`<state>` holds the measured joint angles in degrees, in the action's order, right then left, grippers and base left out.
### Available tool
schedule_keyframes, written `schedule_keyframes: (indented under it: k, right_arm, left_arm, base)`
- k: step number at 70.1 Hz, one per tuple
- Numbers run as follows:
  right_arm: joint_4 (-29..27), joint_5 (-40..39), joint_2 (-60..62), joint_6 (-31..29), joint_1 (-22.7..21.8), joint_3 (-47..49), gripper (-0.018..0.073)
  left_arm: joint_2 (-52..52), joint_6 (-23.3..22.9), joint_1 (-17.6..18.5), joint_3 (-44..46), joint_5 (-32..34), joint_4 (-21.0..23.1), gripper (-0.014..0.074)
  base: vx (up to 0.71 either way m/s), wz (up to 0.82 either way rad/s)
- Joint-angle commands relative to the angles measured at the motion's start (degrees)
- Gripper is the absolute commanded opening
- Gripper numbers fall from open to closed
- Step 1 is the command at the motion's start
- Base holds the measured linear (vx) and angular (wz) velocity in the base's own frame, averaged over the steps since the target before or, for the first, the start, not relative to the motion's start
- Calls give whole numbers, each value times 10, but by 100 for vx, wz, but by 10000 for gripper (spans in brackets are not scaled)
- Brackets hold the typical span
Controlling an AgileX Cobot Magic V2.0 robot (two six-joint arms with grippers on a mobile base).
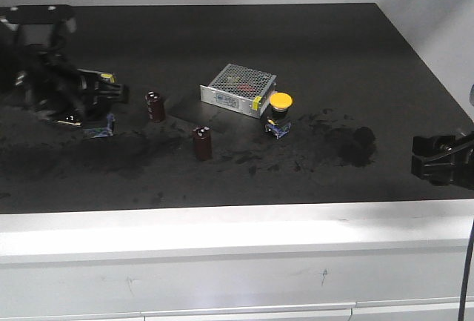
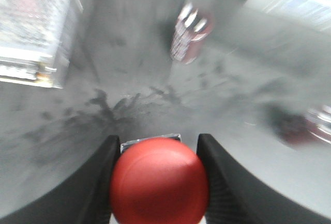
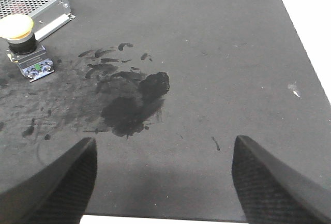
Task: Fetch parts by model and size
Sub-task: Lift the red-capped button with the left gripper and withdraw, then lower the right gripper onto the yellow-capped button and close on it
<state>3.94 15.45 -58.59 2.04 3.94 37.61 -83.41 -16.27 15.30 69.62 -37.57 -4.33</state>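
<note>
Black tabletop point(image 1: 333, 54) carrying a few electrical parts and dark smears.

Near the middle lies a silver perforated metal box point(image 1: 238, 90), flat and turned at an angle. The yellow-capped switch point(image 1: 279, 113) stands upright just beside the box's front right corner, on its bluish base. Two dark red capacitors stand upright left of the box: one point(image 1: 155, 106) further back, the other point(image 1: 202, 143) nearer the front edge, apart from each other. A dark blotch point(image 1: 354, 145) with streaky marks around it stains the surface right of the yellow switch. At the far left, the red-capped switch point(image 2: 159, 182) is held by its cap in the left gripper; whether its base rests on the surface cannot be told.
</note>
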Motion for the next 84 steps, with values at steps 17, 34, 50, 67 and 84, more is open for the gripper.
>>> schedule_keyframes:
  k: [17, 34, 50, 67, 84]
  right_arm:
    - [3, -38, 5, -4, -2, 19, 526]
    - [3, -38, 5, -4, -2, 19, 526]
    - [3, -43, 5, -4, -2, 19, 526]
    - [-1, -40, 5, 0, -2, 19, 526]
    - [-1, -40, 4, -5, -1, 19, 526]
  left_arm:
    - [240, 12, 2, -160, 78, -20, -6]
    - [406, 24, 2, -247, 66, -19, -6]
    - [549, 30, 2, -300, -35, -17, -6]
    - [693, 52, 2, -335, -92, -13, -6]
    - [751, 52, 2, -338, -87, -14, -6]
  base:
    - [0, 0]
    - [0, 0]
    - [0, 0]
    - [0, 0]
    - [0, 0]
